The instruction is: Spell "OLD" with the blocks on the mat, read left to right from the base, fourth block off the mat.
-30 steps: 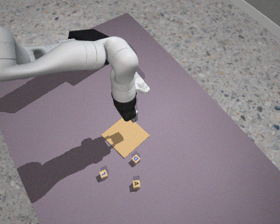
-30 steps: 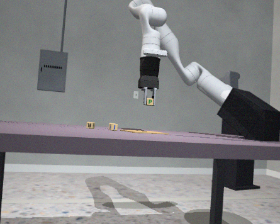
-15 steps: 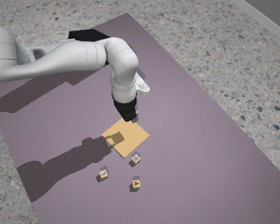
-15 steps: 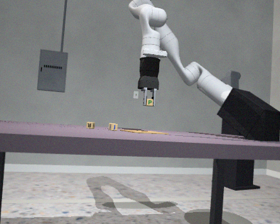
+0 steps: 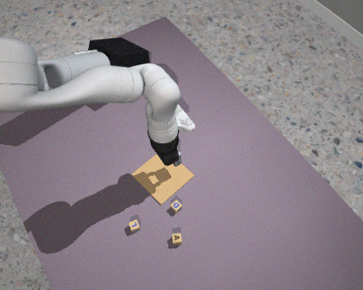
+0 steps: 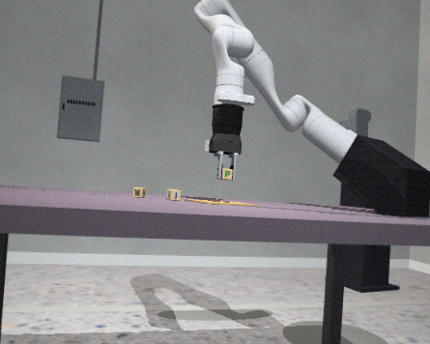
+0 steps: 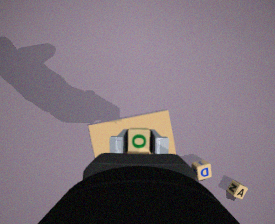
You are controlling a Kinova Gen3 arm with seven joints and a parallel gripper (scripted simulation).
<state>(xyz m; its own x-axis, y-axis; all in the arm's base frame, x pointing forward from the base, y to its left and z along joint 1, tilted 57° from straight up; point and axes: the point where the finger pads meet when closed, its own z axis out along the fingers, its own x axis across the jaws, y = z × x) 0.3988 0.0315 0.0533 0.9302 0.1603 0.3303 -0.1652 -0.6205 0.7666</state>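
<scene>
My gripper (image 5: 177, 162) (image 6: 227, 172) (image 7: 138, 137) is shut on the O block (image 6: 227, 174) (image 7: 138, 140). The block's top face shows a green O in the wrist view, and a side face shows a P in the exterior view. I hold it a little above the tan mat (image 5: 181, 179) (image 6: 217, 201) (image 7: 103, 137), over its far part. The D block (image 5: 175, 205) (image 7: 204, 172) lies on the table just off the mat's near corner. The L block (image 5: 134, 225) and the A block (image 5: 176, 239) (image 7: 237, 189) lie farther out on the table. The L block is hidden in the wrist view.
The purple table top (image 5: 253, 171) (image 6: 82, 213) carries everything. Two blocks (image 6: 139, 191) (image 6: 174, 194) show left of the mat in the exterior view. The robot's black base (image 5: 118, 50) (image 6: 382, 179) stands at the table's far end.
</scene>
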